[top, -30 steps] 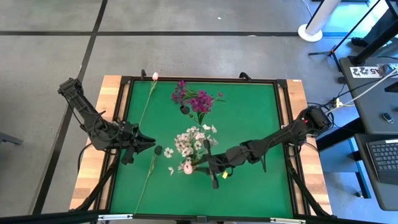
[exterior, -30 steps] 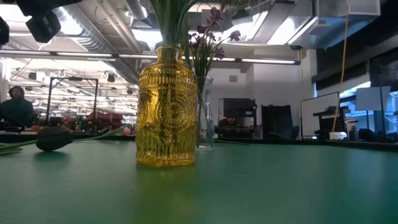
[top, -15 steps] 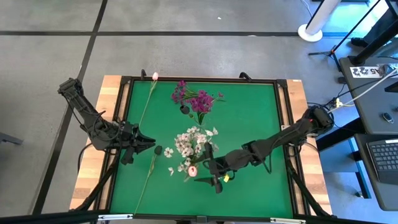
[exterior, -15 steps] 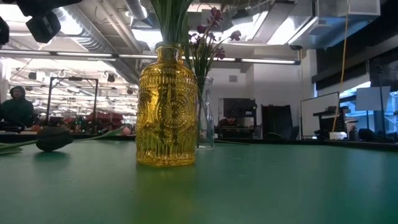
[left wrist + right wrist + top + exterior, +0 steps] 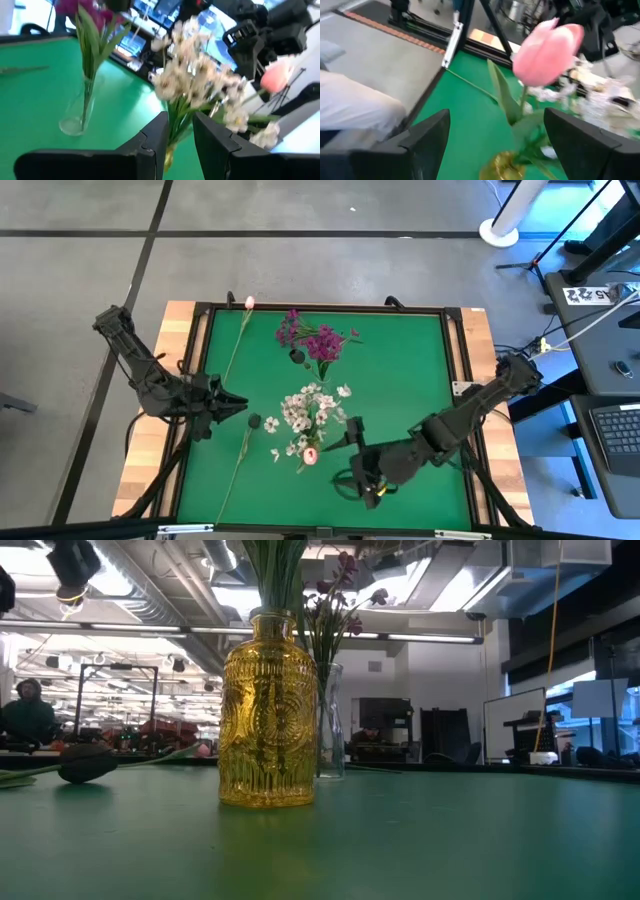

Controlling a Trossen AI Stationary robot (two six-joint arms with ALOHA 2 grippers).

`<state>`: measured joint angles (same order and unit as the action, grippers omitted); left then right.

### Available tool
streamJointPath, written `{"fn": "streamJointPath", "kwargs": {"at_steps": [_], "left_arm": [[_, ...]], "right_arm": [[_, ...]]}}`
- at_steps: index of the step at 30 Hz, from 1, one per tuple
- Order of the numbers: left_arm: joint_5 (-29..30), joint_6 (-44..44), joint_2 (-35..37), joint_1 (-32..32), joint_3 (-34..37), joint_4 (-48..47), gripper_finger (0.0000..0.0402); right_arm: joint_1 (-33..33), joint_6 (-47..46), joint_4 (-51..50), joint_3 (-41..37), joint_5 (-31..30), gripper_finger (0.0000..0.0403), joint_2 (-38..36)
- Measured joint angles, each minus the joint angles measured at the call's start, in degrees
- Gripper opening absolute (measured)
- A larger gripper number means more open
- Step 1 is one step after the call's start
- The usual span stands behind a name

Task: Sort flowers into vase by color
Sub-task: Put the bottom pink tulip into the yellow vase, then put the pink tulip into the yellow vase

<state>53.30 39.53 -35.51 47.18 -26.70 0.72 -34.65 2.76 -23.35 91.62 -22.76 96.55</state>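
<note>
A yellow glass vase (image 5: 268,720) at mid-table holds sprays of small white flowers (image 5: 308,408) and a pink bud (image 5: 310,455). Behind it, a clear vase (image 5: 330,730) holds the magenta-purple flowers (image 5: 318,340). Two more flowers lie flat on the mat at the left: a pink bud (image 5: 249,302) at the far edge, and a dark-looking bud (image 5: 254,421) with its stem running toward the near edge. My right gripper (image 5: 346,461) stands open just near-right of the yellow vase, with the pink bud (image 5: 547,47) ahead of its fingers. My left gripper (image 5: 236,408) waits left of the vase, its fingers a narrow gap apart and empty.
The green mat lies inside a raised black frame (image 5: 200,315). The mat's right half (image 5: 410,370) is bare. A person (image 5: 25,715) sits in the room beyond the table's far side.
My right gripper has opened and let go of the pink bud flower, which now stands in the yellow vase among the white sprays. The gripper has then drawn back toward the table's near right.
</note>
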Motion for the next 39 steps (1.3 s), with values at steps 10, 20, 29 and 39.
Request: {"fn": "streamJointPath", "kwargs": {"at_steps": [10, 20, 29, 39], "left_arm": [[7.76, 3.57, 0.00, -2.20, -8.45, -17.82, 0.0087], [-2.85, 29.79, -0.40, -18.08, -10.14, -52.36, 0.0087], [-14.16, 28.99, -1.42, -34.07, -10.14, -58.82, 0.0087], [-20.03, 19.54, -6.06, -49.10, -10.12, -58.47, 0.0087]], "right_arm": [[-4.17, -13.42, -26.95, 6.88, -16.92, 0.0316, -0.02], [-0.48, -39.92, -57.23, 2.12, -21.62, 0.0263, -0.70], [6.96, -38.02, -47.86, -10.95, -18.37, 0.0241, -8.40], [13.29, -31.94, -25.74, -32.39, -13.41, 0.0241, -22.96]]}}
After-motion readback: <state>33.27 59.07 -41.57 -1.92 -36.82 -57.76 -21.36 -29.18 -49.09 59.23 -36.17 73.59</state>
